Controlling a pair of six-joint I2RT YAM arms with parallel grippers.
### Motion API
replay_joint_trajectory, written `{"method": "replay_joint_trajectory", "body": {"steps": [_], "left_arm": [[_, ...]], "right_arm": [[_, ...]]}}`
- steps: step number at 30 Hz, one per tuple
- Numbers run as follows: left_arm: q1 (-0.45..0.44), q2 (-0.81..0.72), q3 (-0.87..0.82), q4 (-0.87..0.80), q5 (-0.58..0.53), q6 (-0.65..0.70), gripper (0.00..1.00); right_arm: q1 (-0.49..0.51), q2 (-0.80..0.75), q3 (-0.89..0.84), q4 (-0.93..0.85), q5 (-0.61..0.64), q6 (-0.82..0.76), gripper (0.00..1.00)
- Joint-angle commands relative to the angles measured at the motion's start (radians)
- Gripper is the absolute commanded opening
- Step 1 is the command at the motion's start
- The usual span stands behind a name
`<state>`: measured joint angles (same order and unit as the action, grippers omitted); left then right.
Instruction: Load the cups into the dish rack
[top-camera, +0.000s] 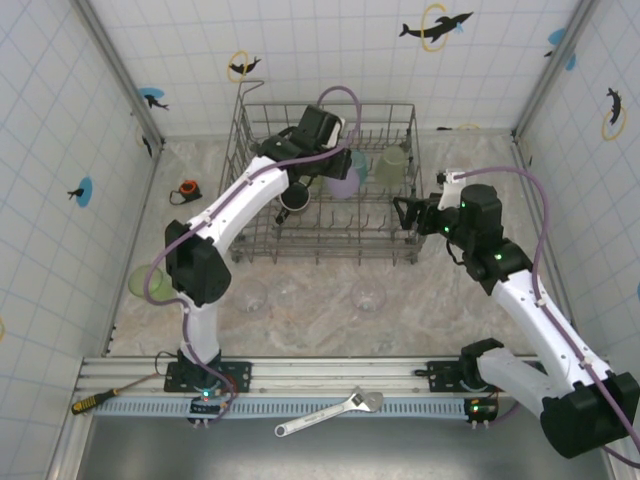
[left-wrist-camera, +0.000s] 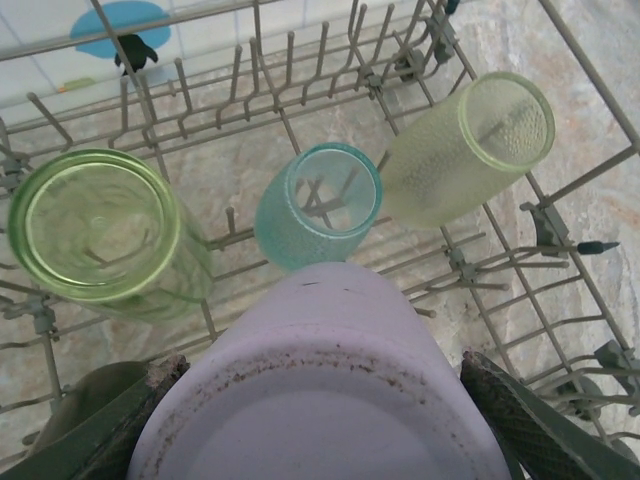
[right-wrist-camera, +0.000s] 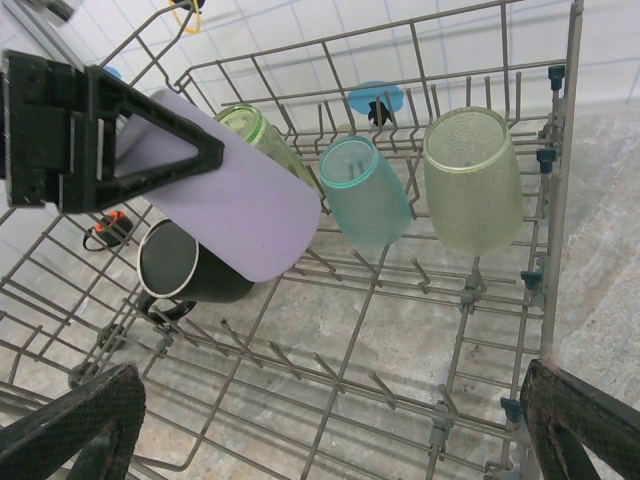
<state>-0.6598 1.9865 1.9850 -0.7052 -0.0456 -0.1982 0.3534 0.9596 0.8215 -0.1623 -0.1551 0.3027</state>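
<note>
Over the middle of the dish rack (top-camera: 320, 242), the left pincer (left-wrist-camera: 315, 425) has the lavender cup (right-wrist-camera: 250, 220) clamped between its fingers. The cup is carried at a slant, base toward the wrist, mouth aimed down at the tines. Whether it touches them yet, I can't tell.

Just beside it lies the black cup (right-wrist-camera: 190, 265). Beyond it the green cup (left-wrist-camera: 95, 235), teal cup (left-wrist-camera: 320, 205) and pale yellow-green cup (left-wrist-camera: 465, 150) lean in a row.

So this looks like the placing step, with the release yet to come. The right pincer (top-camera: 402, 216) hangs at the rack's right wall, jaws wide, nothing in them.

Next move, I'd say: ease the lavender cup onto free tines clear of the black one, then let go gently so it doesn't roll. Out front on the surface (top-camera: 450, 300), clear cups (top-camera: 368, 295) sit unloaded.
</note>
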Motion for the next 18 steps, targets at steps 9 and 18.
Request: {"method": "replay_joint_trajectory", "body": {"steps": [9, 18], "left_arm": [[-0.009, 0.034, 0.031, -0.007, -0.076, 0.062, 0.00], [-0.011, 0.066, 0.030, 0.004, -0.077, 0.058, 0.00]], "right_arm": [[0.000, -0.029, -0.013, 0.001, -0.005, 0.015, 1.00], [0.000, -0.032, -0.014, -0.008, -0.001, 0.009, 1.00]]}}
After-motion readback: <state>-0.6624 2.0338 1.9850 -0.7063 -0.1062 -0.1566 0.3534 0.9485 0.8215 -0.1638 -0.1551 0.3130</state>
